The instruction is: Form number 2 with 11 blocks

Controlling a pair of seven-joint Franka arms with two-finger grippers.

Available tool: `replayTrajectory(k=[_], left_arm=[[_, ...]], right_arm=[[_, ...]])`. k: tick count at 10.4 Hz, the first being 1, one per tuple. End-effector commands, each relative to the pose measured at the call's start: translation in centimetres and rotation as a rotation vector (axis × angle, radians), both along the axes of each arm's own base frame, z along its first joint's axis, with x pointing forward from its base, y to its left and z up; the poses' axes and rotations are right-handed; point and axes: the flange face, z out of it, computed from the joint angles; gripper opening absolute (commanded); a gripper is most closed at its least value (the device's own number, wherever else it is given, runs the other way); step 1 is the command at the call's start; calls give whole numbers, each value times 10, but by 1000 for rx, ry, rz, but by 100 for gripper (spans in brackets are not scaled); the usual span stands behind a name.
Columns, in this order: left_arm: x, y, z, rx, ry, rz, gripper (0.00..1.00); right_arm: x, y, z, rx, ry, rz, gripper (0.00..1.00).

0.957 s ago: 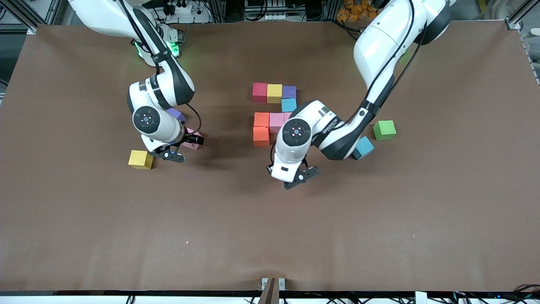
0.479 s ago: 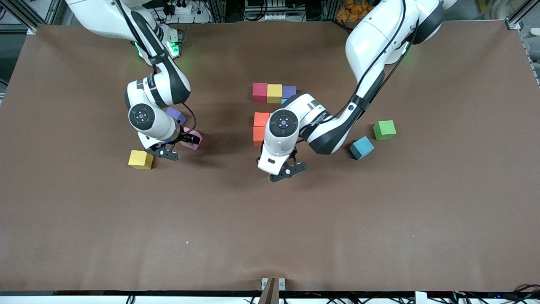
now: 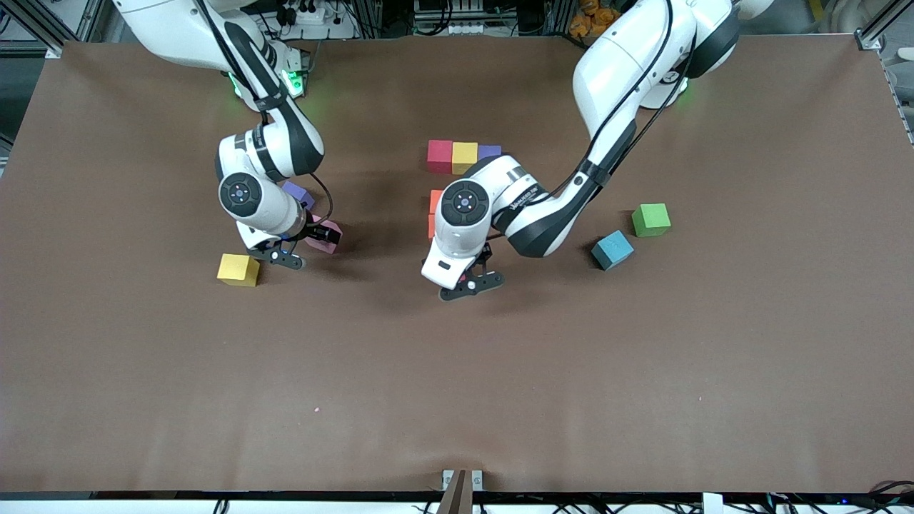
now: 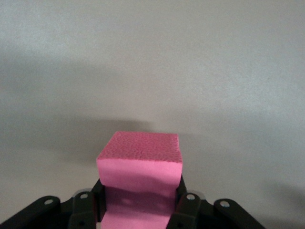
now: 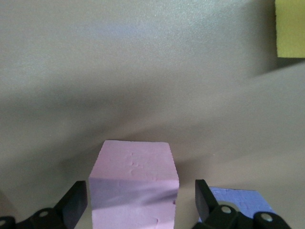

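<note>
At six o'clock of the left gripper (image 4: 138, 210), your squeezed pink block (image 4: 140, 164) dents; it's soft, so hold its flat sides. The right gripper (image 5: 140, 202) stands wide around another pink block (image 5: 133, 183).

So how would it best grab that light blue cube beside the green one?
From straight above, pinching two opposite flat sides of the light blue cube, wrist turned to match its skew; it sits clear of the green cube. The left gripper holds a pink cube, the right gripper straddles a paler pink cube.
</note>
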Motion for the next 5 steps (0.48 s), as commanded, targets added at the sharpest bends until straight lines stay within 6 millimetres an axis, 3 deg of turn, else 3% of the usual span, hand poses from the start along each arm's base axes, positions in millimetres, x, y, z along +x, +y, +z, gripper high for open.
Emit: replayTrajectory(k=[1,5], left_arm=[[-3,-8,1,-12,17,-66,46],[-12,-16,-8,-12,28,-122,47]], right_arm=[[-3,-1,-6,29,6,-45,100],[-3,-1,-14,29,9,-30,100]])
